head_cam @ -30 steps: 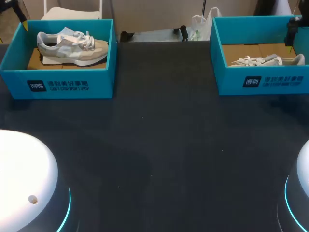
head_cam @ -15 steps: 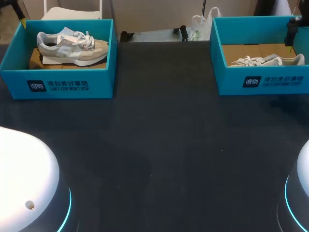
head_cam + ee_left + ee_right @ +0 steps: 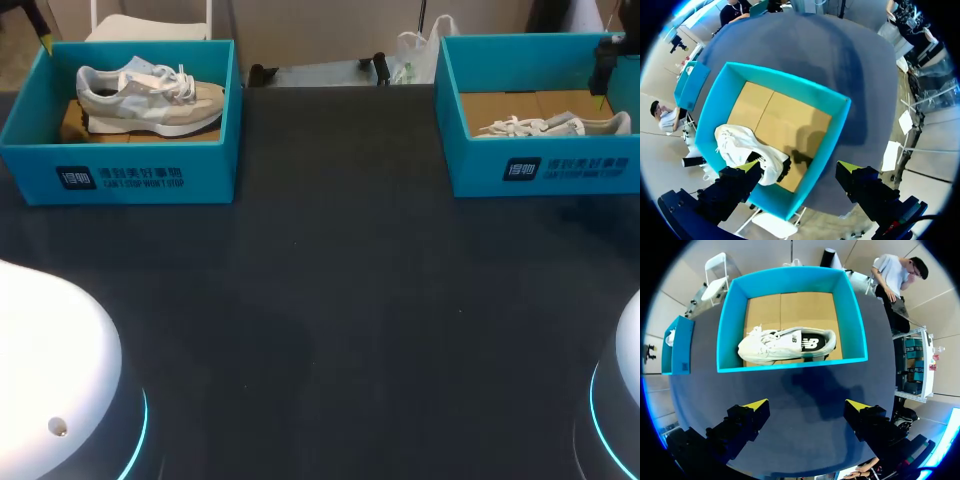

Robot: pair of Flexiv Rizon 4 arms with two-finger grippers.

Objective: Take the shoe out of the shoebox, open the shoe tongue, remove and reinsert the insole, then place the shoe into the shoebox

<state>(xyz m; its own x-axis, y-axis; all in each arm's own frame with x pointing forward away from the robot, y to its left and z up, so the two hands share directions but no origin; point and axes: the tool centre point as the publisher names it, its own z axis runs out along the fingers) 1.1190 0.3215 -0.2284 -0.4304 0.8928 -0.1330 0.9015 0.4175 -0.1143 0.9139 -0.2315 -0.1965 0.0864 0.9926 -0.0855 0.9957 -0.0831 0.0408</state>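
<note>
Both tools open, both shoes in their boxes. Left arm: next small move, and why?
Probably shift the left tool sideways to centre it over the shoe. It lies in the shoebox under one open finger; the other finger hangs outside the box wall, so descending now would likely straddle the wall.

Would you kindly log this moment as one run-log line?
left gripper: open, over left shoebox edge | right gripper: open, right shoebox ahead | left shoe, right shoe: in boxes | nothing grasped

The left shoebox (image 3: 130, 178) holds one shoe (image 3: 150, 100), right shoebox (image 3: 570, 172) another shoe (image 3: 560, 126).
</note>
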